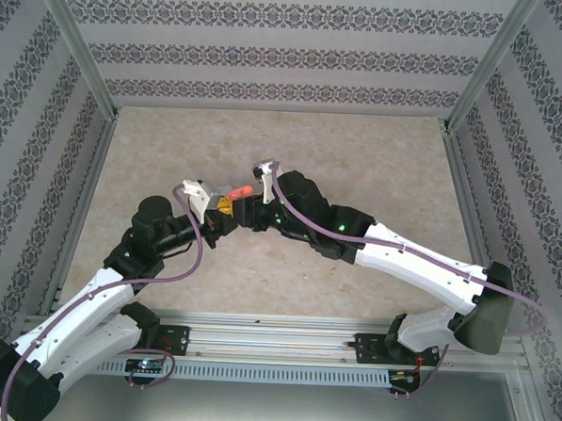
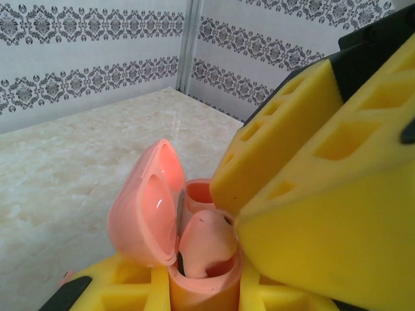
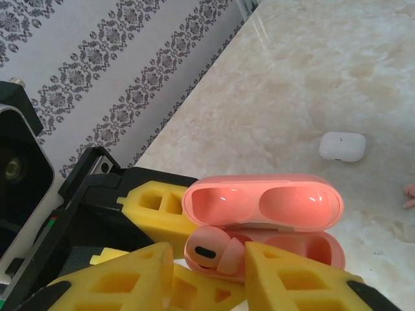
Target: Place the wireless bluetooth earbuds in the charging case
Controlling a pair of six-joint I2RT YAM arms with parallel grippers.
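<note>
Open salmon charging case being clenched by left pincer. Salmon earbud being seated between right pincer tips, grip cannot be told. Socket right of tips being left empty.

The charging case sits between the jaws of the left gripper, above the middle of the counter. Its lid stands open behind the base. One earbud rests tilted in the left-hand well, as seen from the right wrist. The jaws of the right gripper stand one on each side of this earbud, in front of the case. A second case lies flat on the counter behind and to the right, well apart.
</note>
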